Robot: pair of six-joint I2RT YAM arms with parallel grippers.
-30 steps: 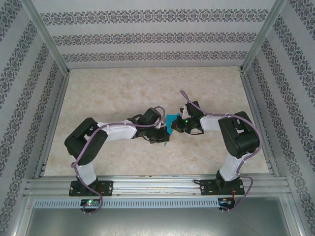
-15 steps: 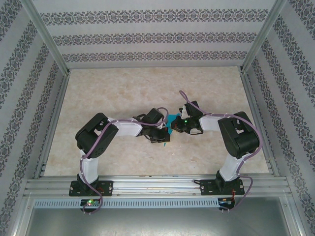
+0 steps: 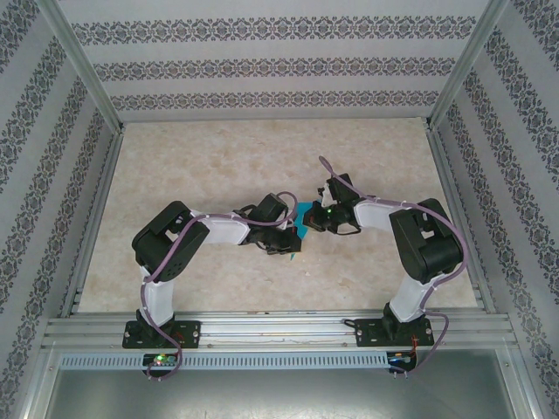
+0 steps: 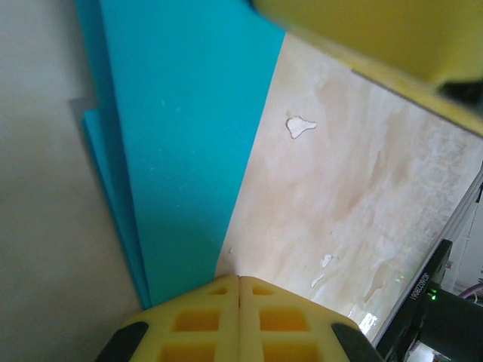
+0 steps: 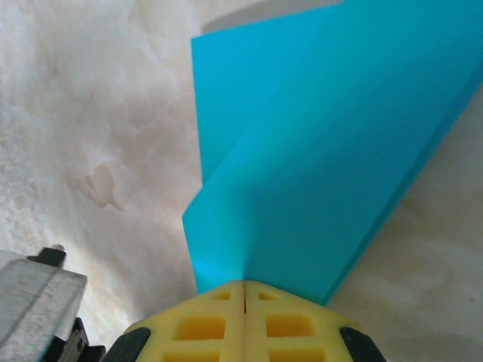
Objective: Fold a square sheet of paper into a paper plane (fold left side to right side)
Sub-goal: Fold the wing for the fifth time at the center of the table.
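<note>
At mid-table (image 3: 218,166), my left gripper (image 4: 239,280) and right gripper (image 5: 245,285) meet at the folded teal paper (image 5: 317,166). The right claw is clamped on it, and the left claw rests shut on its edge.

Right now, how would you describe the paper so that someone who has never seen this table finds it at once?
Look at the marble-patterned table, near its middle, where the left arm and right arm meet. Between them is the folded sheet of paper, pinched by the right fingers. It is the only teal-blue thing there, thin and creased.
</note>
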